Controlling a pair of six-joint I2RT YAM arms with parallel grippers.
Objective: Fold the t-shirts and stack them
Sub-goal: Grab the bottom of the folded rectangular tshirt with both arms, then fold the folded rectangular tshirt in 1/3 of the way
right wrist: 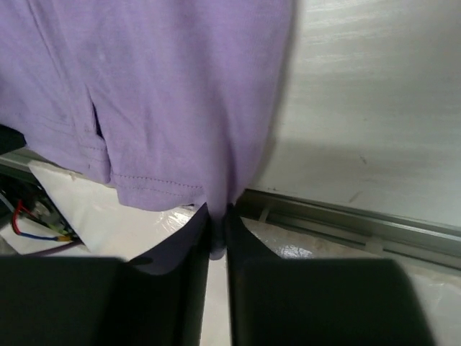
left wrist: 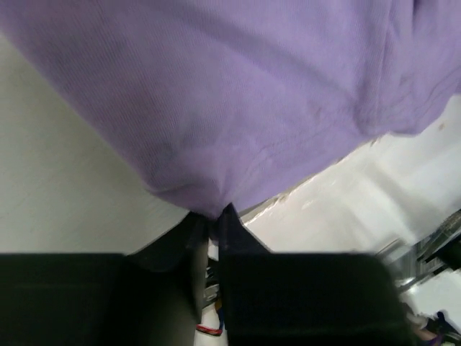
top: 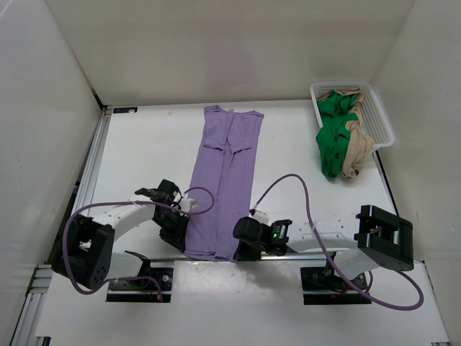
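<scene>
Gripping the near end of a lavender shirt (top: 223, 180), two robot arms work at the front edge of a white table (top: 144, 158). The shirt lies folded lengthwise into a long narrow strip that runs from the far middle of the table, where its collar and sleeves sit, down to the metal rail (right wrist: 346, 216) along the near edge. The left gripper (top: 176, 229) has its fingers (left wrist: 238, 245) closed tightly on the strip's near left corner, the purple cloth bunching to a point between the dark tips in the left wrist view. The right gripper (top: 243, 241) is clamped the same way on the near right corner, just above the stitched hem, with the fabric drawn into the narrow slit between its fingers. At the far right corner of the table stands a white mesh basket (top: 378, 119), well apart from the strip. A green shirt (top: 333, 133) and a tan shirt (top: 358, 148) are crumpled together in it, both spilling over its near rim onto the table. Purple cables (top: 302, 194) loop from each arm across the surface.
</scene>
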